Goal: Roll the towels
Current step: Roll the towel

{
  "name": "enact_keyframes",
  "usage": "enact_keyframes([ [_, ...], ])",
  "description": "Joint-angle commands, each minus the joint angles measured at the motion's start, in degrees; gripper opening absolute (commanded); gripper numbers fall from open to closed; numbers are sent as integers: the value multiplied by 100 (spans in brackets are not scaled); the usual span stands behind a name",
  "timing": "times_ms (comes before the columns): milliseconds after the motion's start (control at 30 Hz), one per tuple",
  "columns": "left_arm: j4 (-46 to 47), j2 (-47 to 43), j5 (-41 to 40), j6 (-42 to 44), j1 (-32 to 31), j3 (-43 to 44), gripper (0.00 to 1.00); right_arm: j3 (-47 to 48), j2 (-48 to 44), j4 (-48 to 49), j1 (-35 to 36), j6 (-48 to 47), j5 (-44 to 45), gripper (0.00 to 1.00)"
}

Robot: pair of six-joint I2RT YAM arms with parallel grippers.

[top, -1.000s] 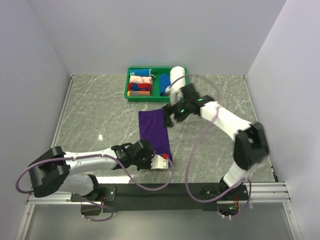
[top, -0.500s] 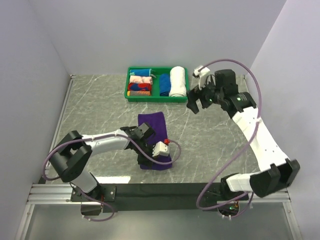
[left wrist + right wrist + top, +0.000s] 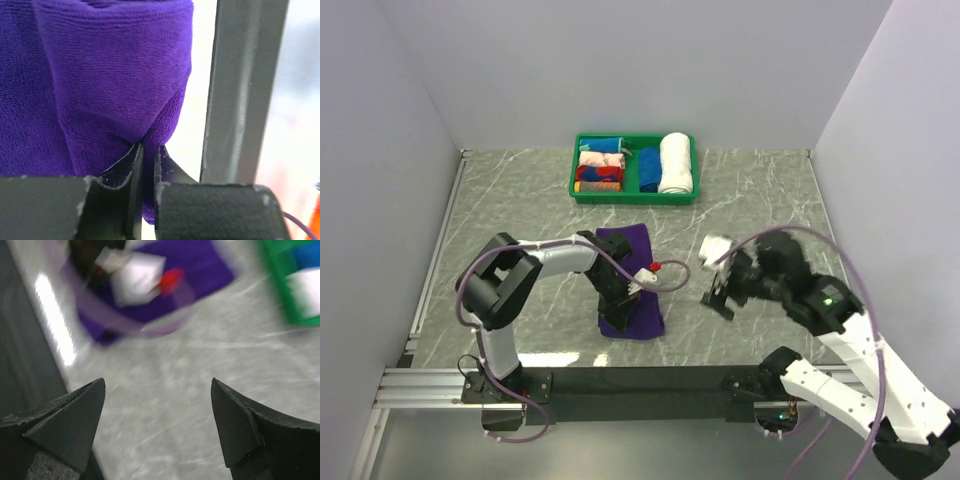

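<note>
The deep-purple towel (image 3: 626,245) lies lengthwise in the middle of the table, its near end bunched up. My left gripper (image 3: 621,296) sits on the towel's near half. In the left wrist view, the gripper (image 3: 148,147) is shut on a fold of the purple cloth (image 3: 100,75), which fills the left part of the view. My right gripper (image 3: 718,298) hangs open and empty to the right of the towel. In the right wrist view, the gripper (image 3: 157,385) is wide open over bare table, with the towel (image 3: 205,262) blurred ahead of it.
A green tray (image 3: 634,198) at the back holds a rolled white towel (image 3: 676,163), a blue one (image 3: 648,170) and colourful rolls (image 3: 600,166). A black rail (image 3: 650,381) runs along the near edge. Walls close in the left, back and right sides.
My right arm has swung from beside the tray down to the near right of the towel. My left gripper has barely moved, still closed on the towel's near end.
</note>
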Motion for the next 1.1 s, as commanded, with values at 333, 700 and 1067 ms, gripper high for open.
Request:
enact_keyframes([
  [333, -371, 1233, -212, 382, 231, 521, 7, -1548, 454, 1150, 2951, -981, 1736, 90],
  [700, -363, 1366, -133, 294, 319, 608, 9, -1937, 1869, 3268, 3786, -1000, 2149, 89],
  [1067, -468, 1445, -107, 356, 460, 652, 10, -2051, 3398, 4579, 4103, -973, 2352, 83],
])
